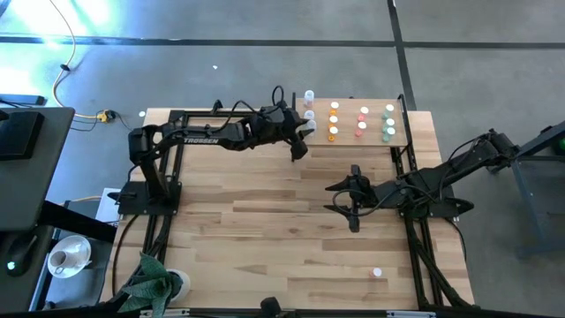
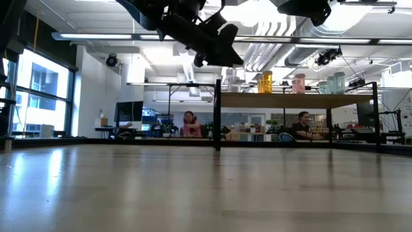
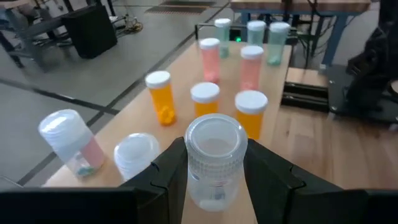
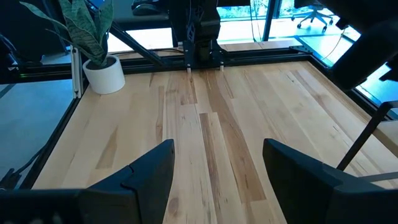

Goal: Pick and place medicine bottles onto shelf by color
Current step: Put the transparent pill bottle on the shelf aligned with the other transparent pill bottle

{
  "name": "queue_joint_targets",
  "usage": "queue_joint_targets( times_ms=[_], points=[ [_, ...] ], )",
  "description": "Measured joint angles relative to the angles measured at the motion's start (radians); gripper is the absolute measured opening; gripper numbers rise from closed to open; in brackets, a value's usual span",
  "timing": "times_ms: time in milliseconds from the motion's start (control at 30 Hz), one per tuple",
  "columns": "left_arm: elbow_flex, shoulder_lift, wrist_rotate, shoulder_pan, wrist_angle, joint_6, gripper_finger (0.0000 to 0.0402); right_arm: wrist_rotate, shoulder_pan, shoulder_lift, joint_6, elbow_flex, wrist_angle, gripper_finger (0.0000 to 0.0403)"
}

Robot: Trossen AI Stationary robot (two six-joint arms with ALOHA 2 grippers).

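Observation:
My left gripper (image 1: pixel 305 131) is over the left end of the pale-wood shelf (image 1: pixel 402 141) at the table's far side, shut on a clear medicine bottle (image 3: pixel 214 158) with a white cap. On the shelf stand two clear bottles (image 3: pixel 135 155), three orange (image 3: pixel 205 99), two pink (image 3: pixel 250 65) and three green (image 3: pixel 277 42) ones, in rows by colour. Both clear bottles there stand upright. My right gripper (image 1: pixel 333 199) is open and empty over the middle of the table (image 4: pixel 217 155). One more bottle (image 1: pixel 377 273) rests on the tabletop near the front right. My left gripper pinches the clear bottle's body (image 3: pixel 211 180) between its two fingers, just below the cap (image 3: pixel 214 134). The fingers (image 3: pixel 267 177) slant down from the table's left toward the shelf. The bottle stands upright in the hold, cap up. Whether its base touches the shelf is hidden.
Thin black posts (image 2: pixel 217 113) edge the shelf, which stands raised above the tabletop (image 2: pixel 296 100). A potted plant (image 1: pixel 154 278) stands at the near left corner. Black arm frames run along both sides of the table. People sit in the room behind.

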Motion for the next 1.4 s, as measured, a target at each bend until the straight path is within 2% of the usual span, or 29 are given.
queue_joint_targets(
  times_ms=[367,700,1067,1400],
  points=[
    [0.001,0.057,0.039,0.015,-0.006,-0.026,0.0124,0.000,0.000,0.000,0.000,0.000,0.000,0.0236],
    [0.001,0.055,0.041,0.019,-0.018,-0.034,0.0124,0.000,0.000,0.000,0.000,0.000,-0.002,0.0236],
    [0.001,0.053,-0.011,0.010,-0.030,-0.052,0.0125,0.000,0.000,0.000,0.000,0.000,-0.008,0.0236],
    [-0.003,0.056,-0.030,0.011,-0.039,-0.051,0.0172,0.000,0.000,0.000,0.000,0.000,-0.008,0.0236]
  ],
)
